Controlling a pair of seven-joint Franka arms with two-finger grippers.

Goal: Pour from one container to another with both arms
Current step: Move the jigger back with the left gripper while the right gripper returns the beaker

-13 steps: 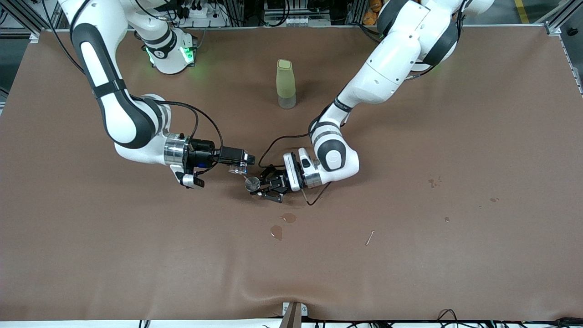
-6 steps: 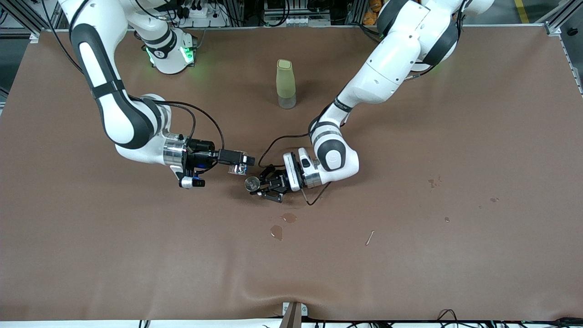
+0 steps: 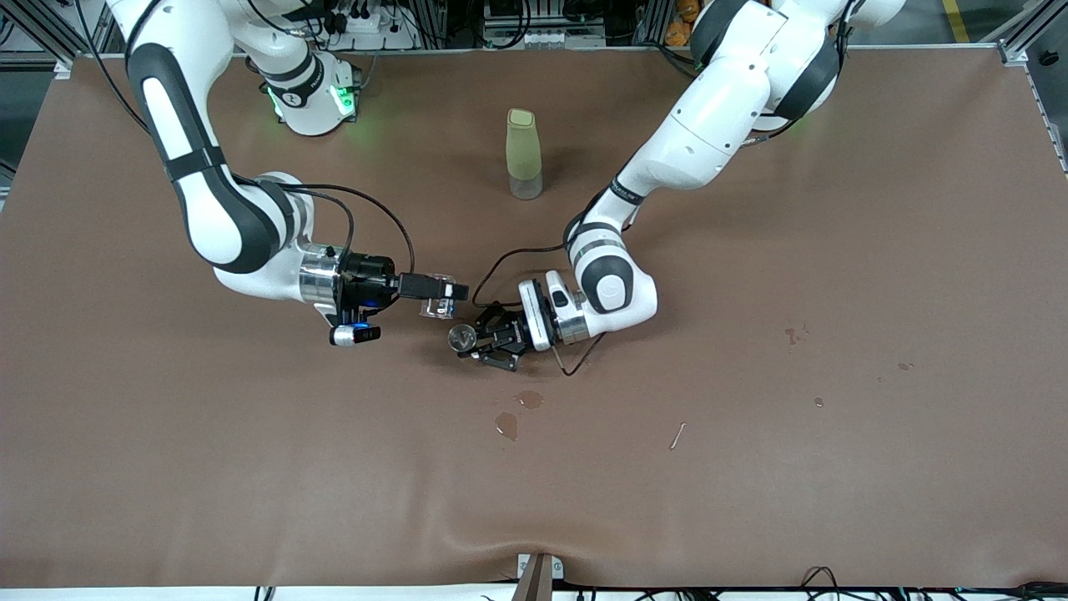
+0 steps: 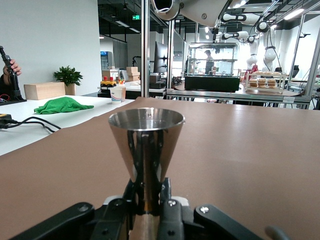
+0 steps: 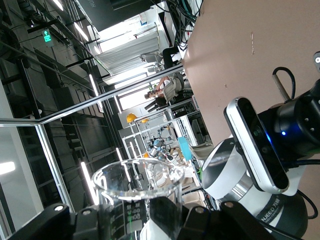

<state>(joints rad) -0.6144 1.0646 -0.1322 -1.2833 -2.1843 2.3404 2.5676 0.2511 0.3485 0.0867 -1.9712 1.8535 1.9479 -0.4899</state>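
My right gripper (image 3: pixel 444 294) is shut on the tiny clear glass cup (image 3: pixel 437 308), held over the middle of the table and rolled well over to one side. In the right wrist view the cup (image 5: pixel 142 192) fills the space between the fingers. My left gripper (image 3: pixel 477 340) is shut on the waist of the silver jigger (image 3: pixel 461 336), which stands upright just beside and well below the cup. In the left wrist view the jigger (image 4: pixel 146 142) rises from between the black fingers (image 4: pixel 167 195), its round rim up. I cannot see any liquid in either vessel.
A tall pale yellow-green bottle (image 3: pixel 523 154) stands farther from the front camera than both grippers. Two wet patches (image 3: pixel 506 425) and a thin stick (image 3: pixel 677 435) lie on the brown table cover (image 3: pixel 751 501), nearer the front camera. Small stains (image 3: pixel 791 335) mark the left arm's end.
My right wrist has rolled a little further and the glass cup has shifted slightly with it. The left gripper and jigger have stayed put.
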